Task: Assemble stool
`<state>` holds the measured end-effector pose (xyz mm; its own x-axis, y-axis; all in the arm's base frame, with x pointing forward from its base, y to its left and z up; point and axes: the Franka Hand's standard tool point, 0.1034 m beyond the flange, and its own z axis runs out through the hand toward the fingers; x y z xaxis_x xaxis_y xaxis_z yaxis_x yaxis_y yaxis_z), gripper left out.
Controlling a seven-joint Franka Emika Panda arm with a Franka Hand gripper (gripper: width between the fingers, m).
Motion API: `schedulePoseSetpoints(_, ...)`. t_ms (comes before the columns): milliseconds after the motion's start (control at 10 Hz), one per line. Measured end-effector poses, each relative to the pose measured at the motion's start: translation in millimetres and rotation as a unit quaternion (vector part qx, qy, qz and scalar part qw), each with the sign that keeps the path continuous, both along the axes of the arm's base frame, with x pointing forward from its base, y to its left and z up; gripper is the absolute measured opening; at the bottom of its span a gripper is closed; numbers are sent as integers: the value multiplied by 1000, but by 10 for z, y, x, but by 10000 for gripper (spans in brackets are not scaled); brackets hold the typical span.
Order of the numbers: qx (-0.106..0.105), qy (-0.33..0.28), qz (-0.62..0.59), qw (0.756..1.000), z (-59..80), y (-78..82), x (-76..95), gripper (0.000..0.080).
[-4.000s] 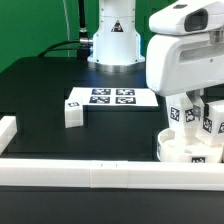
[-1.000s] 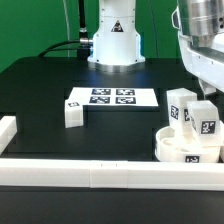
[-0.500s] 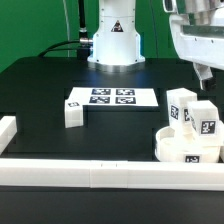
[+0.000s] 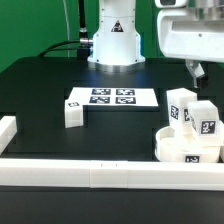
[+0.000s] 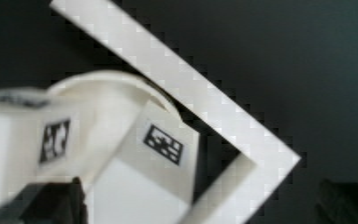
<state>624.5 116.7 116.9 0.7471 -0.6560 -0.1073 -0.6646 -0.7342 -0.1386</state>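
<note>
White plastic stool seat (image 4: 180,152) sits against the front border rail (image 4: 90,176) at the exterior view's right. The wrist view shows it tucked into the rail corner, likely so it stays braced while legs are pressed in, and two leg blocks (image 4: 183,106) (image 4: 206,123) stand upright in its sockets, tags facing out. One loose leg block (image 4: 73,110) lies well apart, just beside the marker board (image 4: 112,97), presumably next to fetch; Gripper (image 4: 198,70) hangs above the seated legs, jaws spread wide, holding and touching nothing.
</note>
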Motion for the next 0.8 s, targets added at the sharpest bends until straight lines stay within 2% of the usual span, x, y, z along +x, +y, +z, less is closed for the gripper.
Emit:
schedulePoseSetpoints(200,-1,-23,123,992,-1,-30,12,648)
schedulePoseSetpoints(600,-3,-45,250,967,-8,-34,11,648)
schedulePoseSetpoints(800,-30,-67,391,917,-7,-34,25,648)
